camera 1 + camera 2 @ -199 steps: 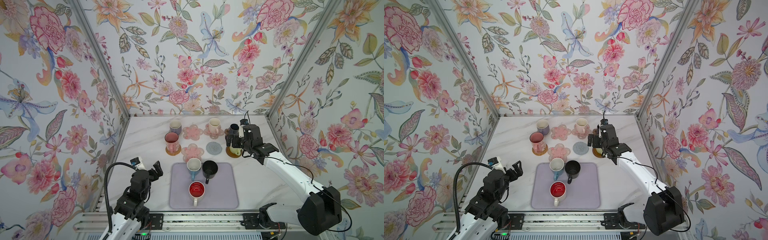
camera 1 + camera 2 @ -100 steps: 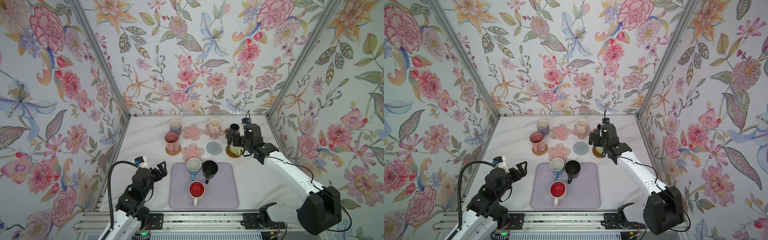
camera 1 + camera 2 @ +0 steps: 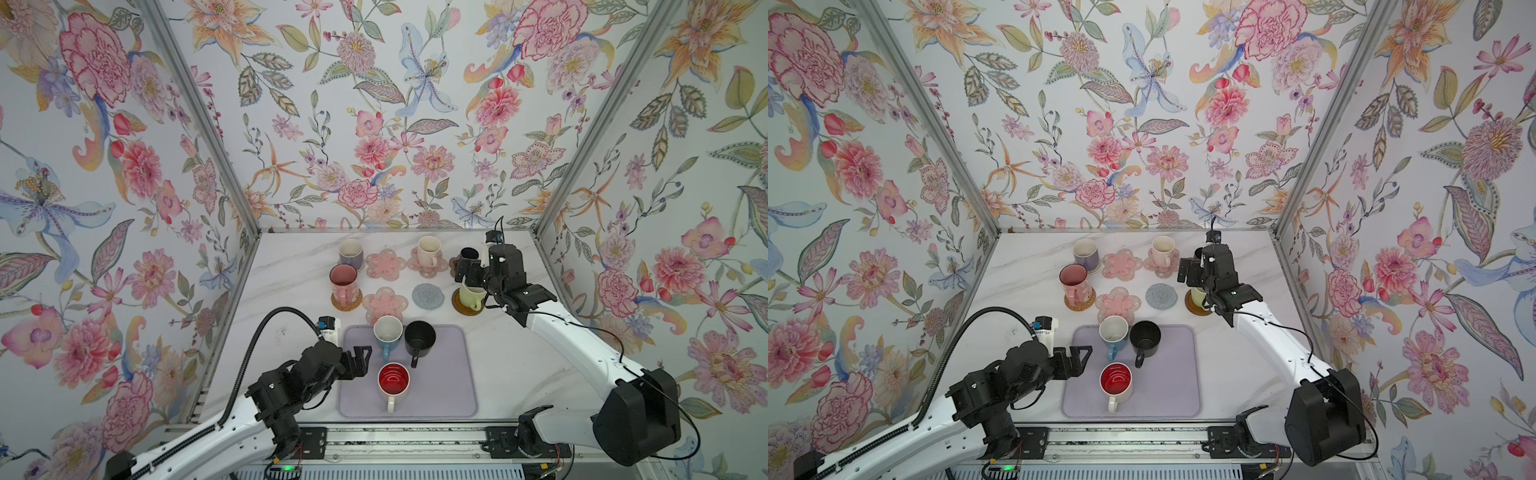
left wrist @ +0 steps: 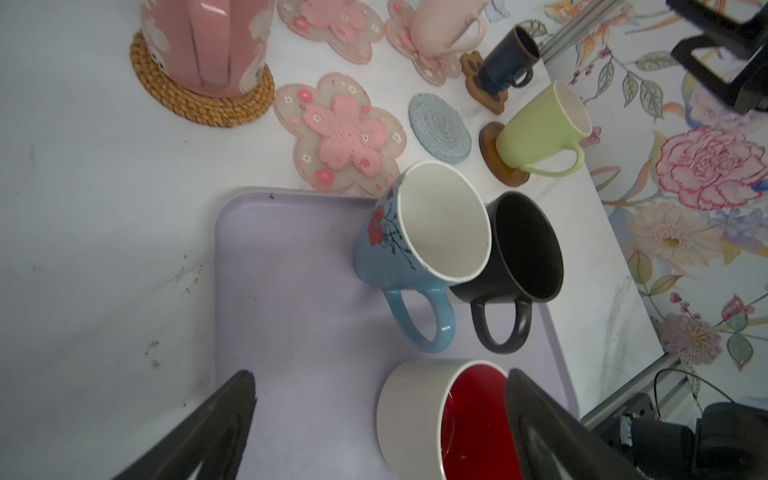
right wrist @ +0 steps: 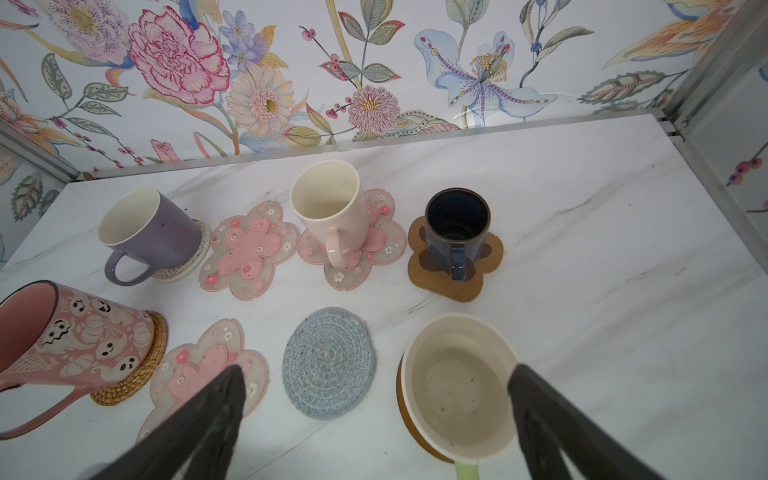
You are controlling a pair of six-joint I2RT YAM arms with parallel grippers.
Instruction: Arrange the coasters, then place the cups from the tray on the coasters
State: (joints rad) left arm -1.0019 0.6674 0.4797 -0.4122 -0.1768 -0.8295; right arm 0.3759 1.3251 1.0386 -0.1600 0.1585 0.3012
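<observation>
My left gripper (image 3: 360,360), jaws wide and empty, has slid in over the left edge of the flat pale lavender tray (image 3: 449,386) since a second ago, lining up on the white mug with red inside (image 3: 393,381) standing there, so next I'd drop and close round it. The right gripper (image 3: 468,276) has only shifted slightly, open above the light green mug (image 3: 471,294) on its brown wooden disc (image 3: 461,308)

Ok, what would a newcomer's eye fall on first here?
Loud floral wallpaper wraps the booth on three sides. At the front of the table, a lavender tray holds three mugs: blue, black and red-lined. Behind it, five more mugs stand on coasters.
</observation>
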